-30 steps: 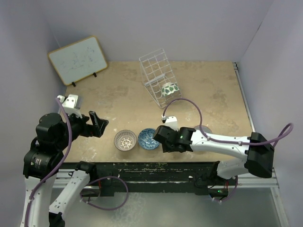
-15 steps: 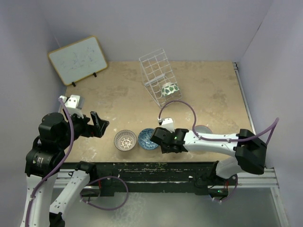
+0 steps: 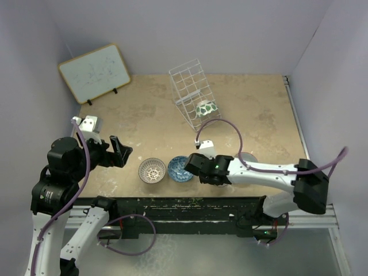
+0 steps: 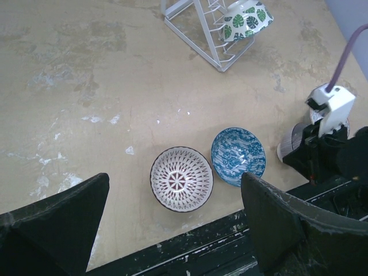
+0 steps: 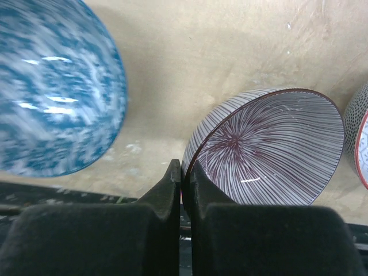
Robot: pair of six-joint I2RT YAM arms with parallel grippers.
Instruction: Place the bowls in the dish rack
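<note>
**Step in hand:** pick-up of a second bowl for the rack; grasp made, lift not yet evident.

**Right gripper** (image 5: 183, 168): jaws clenched on the near rim of the mauve bowl (image 5: 270, 150), one finger inside the lip and one outside. The bowl sits tilted, its striped interior facing the wrist camera, low over the near edge of the tabletop (image 3: 259, 109).

**Left gripper** (image 3: 119, 152): jaws released and spread wide, holding nothing, hovering at the left, apart from the bowls.

**Blue bowl** (image 4: 238, 156): upright on the tabletop, just left of the held bowl.

**Brown-and-white bowl** (image 4: 181, 179): upright, just beside the blue one on its left.

**Speckled bowl** (image 5: 357, 138): only a sliver shows at the frame edge, close to the right of the held bowl; whether they touch cannot be told.

**Dish rack** (image 3: 192, 92): far side of the tabletop, well apart from the grasp. The green-and-white bowl (image 4: 244, 17) is already lodged in its slotted base.

**Next move, as judged:** raise the mauve bowl clear of its two neighbours, carry it across to the rack, and set it on edge in a free slot beside the green-and-white one. A thin rim pinch may let the bowl swing or slip.
</note>
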